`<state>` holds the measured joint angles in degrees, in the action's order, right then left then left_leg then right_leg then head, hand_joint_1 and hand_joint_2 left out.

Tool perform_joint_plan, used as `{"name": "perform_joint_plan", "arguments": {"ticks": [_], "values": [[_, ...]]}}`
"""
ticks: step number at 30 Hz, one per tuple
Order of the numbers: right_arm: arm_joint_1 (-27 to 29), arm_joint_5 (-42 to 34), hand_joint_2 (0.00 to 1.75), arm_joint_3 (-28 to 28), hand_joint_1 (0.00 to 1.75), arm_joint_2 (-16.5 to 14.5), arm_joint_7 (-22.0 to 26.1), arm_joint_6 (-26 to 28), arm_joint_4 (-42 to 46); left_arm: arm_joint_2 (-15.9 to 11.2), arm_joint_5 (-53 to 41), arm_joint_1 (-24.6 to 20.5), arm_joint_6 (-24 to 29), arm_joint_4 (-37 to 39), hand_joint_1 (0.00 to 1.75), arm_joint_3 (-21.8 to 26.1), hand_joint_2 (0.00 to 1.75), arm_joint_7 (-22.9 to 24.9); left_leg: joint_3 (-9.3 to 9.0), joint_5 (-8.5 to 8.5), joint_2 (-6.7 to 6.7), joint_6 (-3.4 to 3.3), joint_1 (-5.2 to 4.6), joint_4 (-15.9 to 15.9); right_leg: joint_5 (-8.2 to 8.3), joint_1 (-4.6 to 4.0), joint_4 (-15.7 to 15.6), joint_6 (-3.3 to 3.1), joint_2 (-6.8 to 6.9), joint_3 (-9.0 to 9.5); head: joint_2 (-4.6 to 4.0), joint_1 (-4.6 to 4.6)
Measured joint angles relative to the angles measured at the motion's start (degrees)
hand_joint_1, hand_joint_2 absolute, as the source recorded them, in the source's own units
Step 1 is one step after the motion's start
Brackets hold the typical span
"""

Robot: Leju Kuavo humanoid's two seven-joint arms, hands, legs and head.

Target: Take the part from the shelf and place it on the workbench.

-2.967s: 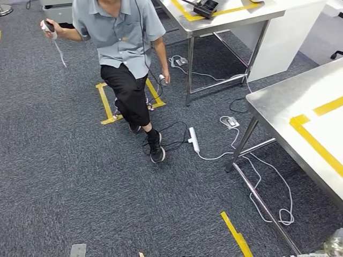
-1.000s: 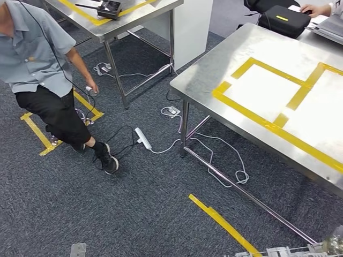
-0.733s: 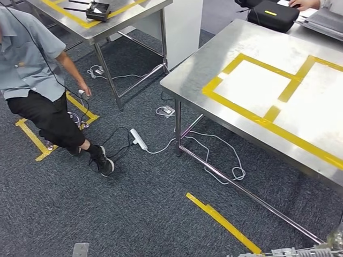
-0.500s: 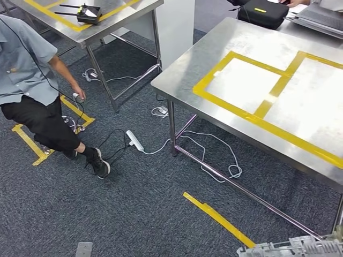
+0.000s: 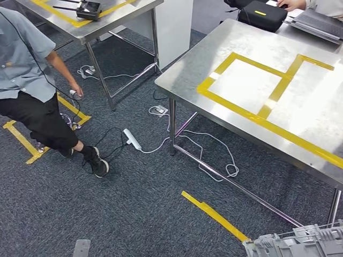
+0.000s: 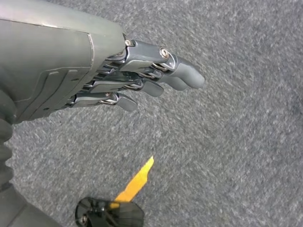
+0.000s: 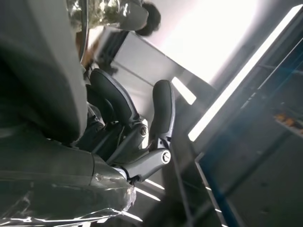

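Note:
The steel workbench (image 5: 190,69), marked with yellow tape rectangles, stands ahead on the right. A grey ribbed plastic part (image 5: 295,245) pokes into the head view at the bottom right, below the bench's near edge. In the right wrist view my right hand (image 7: 137,137) grips this part (image 7: 35,75), dark fingers (image 7: 162,106) curled over its edge, with crinkled clear film under it. My left hand (image 6: 107,80) hangs over the carpet with its fingers stretched out and holds nothing.
A person (image 5: 28,80) sits at the left, a cable in one hand. A power strip (image 5: 132,139) and loose cables lie by the bench leg. A yellow tape strip (image 5: 214,216) marks the floor. A black bag (image 5: 259,15) sits at the bench's far end.
The camera has swung right: the person slid to the left edge and the workbench now spans the right side. The grey part has risen into the bottom right corner.

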<state>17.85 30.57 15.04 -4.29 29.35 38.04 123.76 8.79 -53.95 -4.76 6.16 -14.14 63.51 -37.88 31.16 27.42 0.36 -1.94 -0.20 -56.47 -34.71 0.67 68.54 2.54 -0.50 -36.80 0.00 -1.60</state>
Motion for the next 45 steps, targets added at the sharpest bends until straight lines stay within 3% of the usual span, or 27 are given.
{"name": "perform_joint_plan", "arguments": {"ticks": [2,3,6,8,10,12,13,16,17,18,19,21,22,24,27,29,31,32,33,34,36,38,42,43,45], "values": [[-1.4,-5.4,1.75,-2.1,1.75,2.7,-4.6,-3.0,-0.7,0.0,0.2,0.0,0.0,0.0,0.00,0.0,1.75,0.0,0.06,-0.02,0.24,-0.03,-0.12,-0.1,-0.91,0.07,4.3,0.35,0.04,-1.99,0.00,-0.02],[-2.2,-7.7,1.75,-3.1,1.75,4.0,-6.4,-4.7,-1.2,0.0,0.3,0.0,0.0,0.0,0.00,0.0,1.75,0.0,0.05,-0.02,0.32,-0.02,-0.13,-0.1,0.22,0.10,3.4,0.46,0.08,-1.58,0.00,-0.01],[-4.3,-10.6,1.75,-6.2,1.75,7.1,-9.3,-9.0,-2.8,0.0,0.4,-0.1,0.0,0.0,0.00,0.0,1.75,-0.2,0.09,0.14,0.34,0.36,-0.24,-0.5,5.14,0.30,-7.2,0.61,0.41,3.69,0.00,0.04],[-5.4,-10.0,1.75,-8.2,1.75,8.5,-9.9,-10.1,-3.8,-0.1,0.3,-0.1,0.0,0.0,0.00,0.0,1.75,-0.2,0.45,0.10,0.28,0.84,-0.54,-0.9,5.64,0.29,-10.6,0.09,0.49,5.37,0.00,-0.01],[-6.3,-9.0,1.75,-9.9,1.75,9.4,-10.0,-10.4,-4.6,-0.3,0.0,-0.1,0.0,0.0,0.00,0.1,1.75,-0.3,0.80,0.01,0.22,1.26,-0.59,-1.0,5.76,0.21,-10.6,-0.74,0.41,5.28,0.00,-0.13],[-7.8,-7.8,1.75,-11.3,1.75,10.0,-9.9,-10.2,-5.3,-0.4,-0.2,-0.1,0.0,0.0,0.00,0.1,1.75,-0.3,1.31,1.04,0.10,1.80,-0.45,-2.3,5.95,0.28,-10.6,-1.39,0.35,5.21,0.00,-0.30],[-8.7,-7.3,1.75,-11.9,1.75,10.3,-9.9,-10.1,-5.6,-0.5,-0.2,-0.2,0.0,0.0,0.00,0.1,1.75,-0.3,2.21,2.41,0.04,2.11,-0.38,-4.3,6.03,0.36,-10.7,-1.71,0.34,5.20,0.00,-0.41],[-10.1,-6.5,1.75,-13.1,1.75,10.9,-9.9,-9.9,-6.5,-0.5,-0.5,-0.2,0.0,0.0,0.00,0.0,1.75,-0.3,7.22,7.46,-0.04,2.65,-0.13,-15.1,6.05,0.27,-10.7,-2.12,0.40,5.04,0.00,-0.61],[-10.4,-6.5,1.75,-13.4,1.75,11.1,-10.0,-9.9,-6.8,-0.5,-0.6,-0.1,0.0,0.0,0.00,0.0,1.75,-0.3,8.28,7.80,-0.04,2.61,-0.08,-17.2,6.05,0.22,-10.7,-2.14,0.40,5.02,0.00,-0.62],[-10.7,-6.4,1.75,-13.7,1.75,11.2,-10.0,-9.9,-7.0,-0.5,-0.7,0.0,-0.1,0.0,0.00,0.0,1.75,-0.3,8.40,7.01,-0.05,2.46,-0.07,-17.3,6.05,0.15,-10.7,-2.14,0.35,5.03,0.00,-0.63],[-11.1,-6.3,1.75,-14.0,1.75,11.3,-10.0,-9.9,-7.2,-0.5,-0.8,0.0,-0.1,0.0,0.00,0.1,1.75,-0.3,7.56,5.24,-0.07,2.20,-0.09,-15.3,6.04,0.09,-10.7,-2.14,0.28,5.07,0.00,-0.65],[-12.8,-6.1,1.75,-14.4,1.75,11.5,-10.0,-9.8,-7.7,-0.6,-1.1,-0.2,-0.2,0.0,0.00,0.0,1.75,-0.3,4.29,1.12,-0.18,1.36,-0.31,-8.0,6.03,-0.05,-10.6,-2.10,0.14,5.12,0.00,-0.64],[-14.1,-5.8,1.75,-14.6,1.75,11.7,-10.1,-9.7,-8.1,-0.6,-1.4,-0.3,-0.2,0.0,0.00,0.0,1.75,-0.3,2.89,-0.05,-0.25,0.97,-0.43,-4.7,6.05,-0.13,-10.6,-2.02,0.05,5.00,0.00,-0.63],[-17.1,-4.7,1.75,-15.3,1.75,12.1,-10.5,-9.8,-9.1,-0.7,-1.9,-0.6,-0.3,0.0,0.00,0.0,1.75,0.0,1.87,-0.38,-0.32,0.63,-0.63,-1.8,6.24,-0.19,-10.6,-1.61,-0.07,4.57,0.00,-0.60],[-21.8,-1.7,1.75,-16.8,1.75,12.8,-11.6,-9.8,-10.7,-0.5,-2.5,-1.0,-0.4,0.0,0.00,-0.2,1.75,0.5,1.81,-0.83,-0.20,0.25,-0.34,-0.8,5.82,-0.13,-10.1,-0.81,-0.05,3.77,0.00,-0.57],[-25.1,0.4,1.75,-17.8,1.75,13.2,-12.3,-9.3,-11.9,-0.3,-2.9,-1.4,-0.5,0.0,0.00,-0.3,1.75,0.6,1.72,-1.24,-0.09,-0.07,-0.09,-0.2,3.13,-0.05,-5.5,-0.40,0.05,1.53,0.00,-0.46],[-27.4,1.8,1.75,-18.6,1.75,13.4,-12.8,-8.8,-13.1,-0.3,-3.1,-1.7,-0.6,0.0,0.00,-0.4,1.75,0.8,1.79,-1.29,-0.08,-0.17,-0.16,-0.2,-0.20,0.02,2.3,-0.03,0.10,-1.96,0.00,-0.39],[-28.1,2.2,1.75,-18.9,1.75,13.5,-13.0,-8.5,-13.7,-0.3,-3.2,-1.7,-0.7,0.0,0.00,-0.4,1.75,0.8,1.79,-1.28,-0.09,-0.17,-0.18,-0.2,-0.85,0.04,5.0,0.12,0.12,-3.23,0.00,-0.40],[-28.7,2.6,1.75,-19.1,1.75,13.5,-13.1,-8.3,-14.2,-0.3,-3.3,-1.7,-0.7,0.0,0.00,-0.4,1.75,0.8,1.77,-1.28,-0.12,-0.17,-0.18,-0.3,-0.35,0.05,5.5,0.24,0.15,-3.57,0.00,-0.38],[-29.3,3.1,1.75,-19.4,1.75,13.6,-13.2,-7.8,-14.6,-0.2,-3.4,-1.7,-0.7,0.0,0.00,-0.5,1.75,0.9,1.71,-1.25,-0.15,-0.13,-0.17,-0.3,1.26,0.07,3.6,0.29,0.20,-2.80,0.00,-0.38],[-30.7,4.4,1.75,-19.7,1.75,13.7,-13.6,-6.5,-15.3,-0.1,-3.7,-1.7,-0.8,0.0,0.00,-0.7,1.75,1.2,1.59,-1.13,-0.22,0.09,-0.24,-0.3,5.38,0.13,-4.1,0.34,0.49,0.79,0.00,-0.37],[-32.5,6.4,1.75,-19.9,1.75,13.8,-14.6,-5.3,-16.2,-0.2,-4.0,-1.8,-0.8,0.0,0.00,-1.0,1.75,1.5,1.86,-1.08,-0.24,0.52,-0.53,-0.7,7.04,0.12,-9.8,-0.01,0.64,3.48,0.00,-0.45],[-35.6,12.6,1.75,-20.0,1.75,14.5,-16.9,-3.0,-18.7,-0.2,-4.6,-2.1,-0.9,0.0,0.00,-1.5,1.75,1.7,2.54,-0.69,-0.21,1.35,-0.63,-1.5,7.00,0.16,-10.7,-1.16,0.46,3.82,0.00,-0.64],[-36.4,13.6,1.75,-19.9,1.75,14.7,-17.3,-2.6,-19.4,-0.2,-4.7,-2.2,-0.9,0.0,0.00,-1.7,1.75,1.8,3.10,0.25,-0.23,1.65,-0.56,-2.8,7.05,0.27,-10.7,-1.47,0.48,3.87,0.00,-0.78],[-37.6,15.1,1.75,-19.9,1.75,15.0,-17.7,-1.9,-20.4,-0.2,-4.8,-2.3,-0.9,0.0,0.00,-1.8,1.75,2.0,5.80,3.47,-0.28,2.24,-0.32,-8.8,7.05,0.34,-10.8,-1.95,0.55,3.93,0.00,-0.98]]}}
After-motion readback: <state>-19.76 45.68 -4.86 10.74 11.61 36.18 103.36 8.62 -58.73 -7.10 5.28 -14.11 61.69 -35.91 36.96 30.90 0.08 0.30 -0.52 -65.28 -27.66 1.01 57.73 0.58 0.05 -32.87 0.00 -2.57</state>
